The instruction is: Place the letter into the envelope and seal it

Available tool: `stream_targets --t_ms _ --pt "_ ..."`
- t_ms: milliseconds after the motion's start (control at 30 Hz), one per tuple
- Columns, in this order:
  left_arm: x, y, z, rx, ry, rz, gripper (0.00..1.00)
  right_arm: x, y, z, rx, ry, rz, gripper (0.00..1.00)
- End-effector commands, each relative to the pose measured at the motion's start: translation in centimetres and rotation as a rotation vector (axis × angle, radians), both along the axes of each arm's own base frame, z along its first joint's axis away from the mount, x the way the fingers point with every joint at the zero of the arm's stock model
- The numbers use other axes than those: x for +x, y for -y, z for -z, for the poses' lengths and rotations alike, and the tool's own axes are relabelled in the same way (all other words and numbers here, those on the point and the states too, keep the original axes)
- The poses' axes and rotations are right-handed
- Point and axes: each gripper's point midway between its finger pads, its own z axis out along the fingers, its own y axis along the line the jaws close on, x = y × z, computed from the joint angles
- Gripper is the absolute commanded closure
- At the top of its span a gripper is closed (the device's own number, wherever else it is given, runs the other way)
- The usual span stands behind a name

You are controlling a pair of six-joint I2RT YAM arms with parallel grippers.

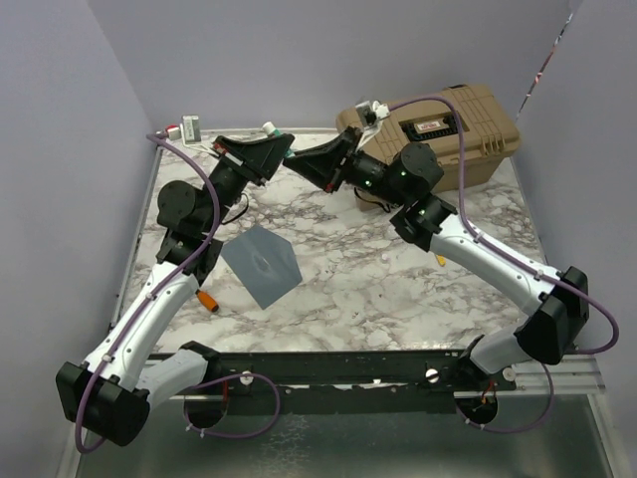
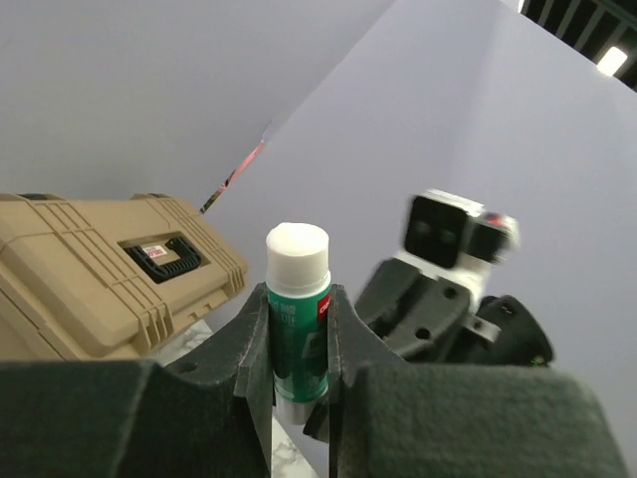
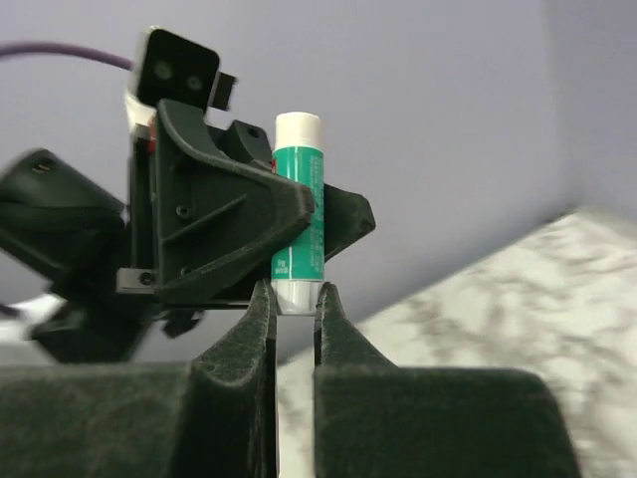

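The slate-grey envelope [image 1: 262,264] lies flat on the marble table [image 1: 398,289], turned corner-on like a diamond, a faint mark at its centre. It sits just right of the left arm's forearm, with a small orange object [image 1: 207,299] near its near-left corner. It is well apart from both grippers, which meet in the air over the far side of the table, beyond it and slightly to its right. There the left gripper [image 2: 299,334] clamps the green body of a glue stick [image 2: 297,299] between its fingers, white cap pointing up in its wrist view. The right gripper [image 3: 296,299] faces it from the other side, and its jaws are pinched onto the stick's white lower end – the right wrist view shows both fingertips pressed against that end, just under the green label. So each gripper holds one end of the same stick, nose to nose. A tan hard case [image 1: 468,134] stands at the far right corner of the table, behind the right arm.
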Motion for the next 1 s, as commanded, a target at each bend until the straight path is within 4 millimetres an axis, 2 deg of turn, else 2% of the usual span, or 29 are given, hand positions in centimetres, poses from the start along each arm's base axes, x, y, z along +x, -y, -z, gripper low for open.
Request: stream_targets --t_ms 0,200,333,433,500,533,633,667,800,967 --pt "-2.9 0.0 -2.5 0.004 0.139 0.050 1.00 1.8 4.3 -1.8 0.346 -0.396 -0.249 1.00" --pt "-3.9 -0.5 -2.2 -0.015 0.217 0.038 1.00 1.1 5.6 -2.6 0.590 -0.601 -0.490 1.00" --pt "-4.3 -0.3 -1.9 -0.007 0.233 0.055 1.00 1.2 6.5 -2.3 0.728 -0.728 -0.586 1.00" --pt "-4.2 -0.2 -1.8 -0.001 0.237 0.049 1.00 1.1 6.8 -2.4 0.760 -0.776 -0.613 1.00" --pt "-3.9 -0.1 -1.7 -0.004 0.225 0.054 1.00 0.9 6.7 -2.6 0.743 -0.747 -0.606 0.99" --pt "-3.7 0.0 -1.6 -0.006 0.216 0.059 1.00 0.9 6.6 -2.3 0.713 -0.696 -0.571 0.93" --pt "-3.0 0.2 -1.2 -0.020 0.176 0.067 1.00 1.0 6.0 -1.4 0.582 -0.526 -0.439 0.54" --pt "-2.8 0.3 -1.0 -0.021 0.160 0.066 1.00 0.8 5.8 -1.1 0.513 -0.444 -0.395 0.47" --pt "-1.6 0.3 -0.2 -0.019 0.093 0.048 1.00 0.7 5.1 0.1 0.292 -0.205 -0.282 0.35" --pt "-0.7 0.3 -0.1 -0.025 0.043 0.030 1.00 1.3 4.6 1.7 0.021 0.097 -0.114 0.29"
